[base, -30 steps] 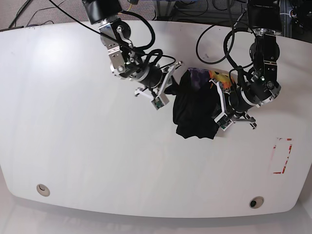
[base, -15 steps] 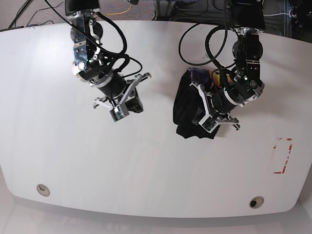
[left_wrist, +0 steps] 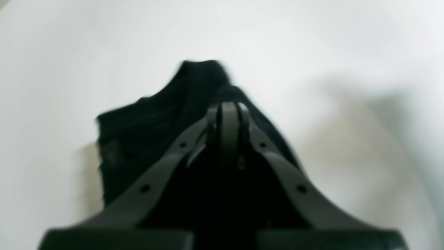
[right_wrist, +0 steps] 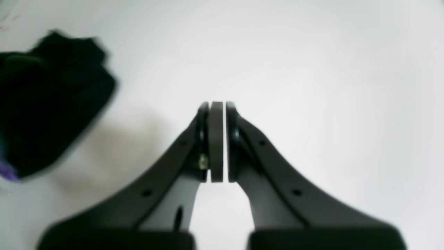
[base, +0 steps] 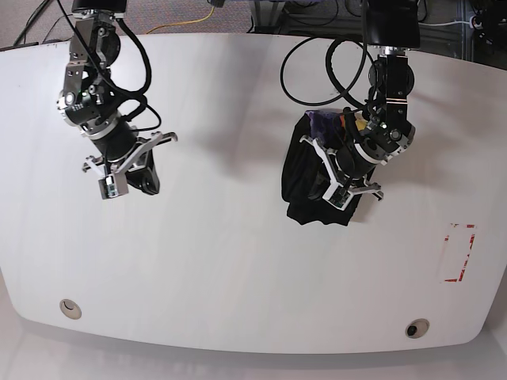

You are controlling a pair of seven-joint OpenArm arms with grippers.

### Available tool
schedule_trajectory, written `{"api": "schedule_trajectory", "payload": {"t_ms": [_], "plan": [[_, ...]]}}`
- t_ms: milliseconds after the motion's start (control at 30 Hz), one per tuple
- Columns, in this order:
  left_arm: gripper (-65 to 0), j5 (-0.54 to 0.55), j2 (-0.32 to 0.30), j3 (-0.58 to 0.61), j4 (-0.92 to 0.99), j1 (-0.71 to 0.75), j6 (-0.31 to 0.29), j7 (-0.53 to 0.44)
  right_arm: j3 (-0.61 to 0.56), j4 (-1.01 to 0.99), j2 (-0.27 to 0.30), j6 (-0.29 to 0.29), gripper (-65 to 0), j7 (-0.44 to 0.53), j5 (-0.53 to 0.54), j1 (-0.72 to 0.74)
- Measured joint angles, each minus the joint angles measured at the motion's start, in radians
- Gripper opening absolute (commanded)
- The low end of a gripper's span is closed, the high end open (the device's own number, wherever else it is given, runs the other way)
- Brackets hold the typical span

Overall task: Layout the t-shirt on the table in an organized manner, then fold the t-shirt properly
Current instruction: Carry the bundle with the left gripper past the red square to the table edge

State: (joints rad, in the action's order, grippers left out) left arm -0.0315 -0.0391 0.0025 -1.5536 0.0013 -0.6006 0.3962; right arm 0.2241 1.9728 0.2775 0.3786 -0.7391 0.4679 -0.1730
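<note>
**T-shirt still bunched, both jaws closed**

Left wrist: left gripper (left_wrist: 227,111) jaws closed over the black t-shirt (left_wrist: 145,139); whether cloth is pinched, can't tell.

Right wrist: right gripper (right_wrist: 216,114) jaws closed, empty, over bare desk (right_wrist: 312,69); shirt off to the side.

Base: shirt crumpled, desk centre-right. Risk: a thick multi-layer grab just drags the lump, no spread.

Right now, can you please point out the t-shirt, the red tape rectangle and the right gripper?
t-shirt (base: 305,178), base view, on the bunched black cloth left of the arm.
red tape rectangle (base: 469,252), base view, on its right side strip.
right gripper (right_wrist: 216,107), right wrist view, at the closed fingertips over bare table.
</note>
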Motion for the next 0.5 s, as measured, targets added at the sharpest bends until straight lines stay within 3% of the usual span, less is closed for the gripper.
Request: {"api": "schedule_trajectory", "payload": {"t_ms": [500], "plan": [[-65.0,-0.001,-0.032,0.0,0.213,-0.006,0.066,-0.262,0.069,-0.002,-0.013,0.147,-64.2,0.085,-0.184,-0.025]]}}
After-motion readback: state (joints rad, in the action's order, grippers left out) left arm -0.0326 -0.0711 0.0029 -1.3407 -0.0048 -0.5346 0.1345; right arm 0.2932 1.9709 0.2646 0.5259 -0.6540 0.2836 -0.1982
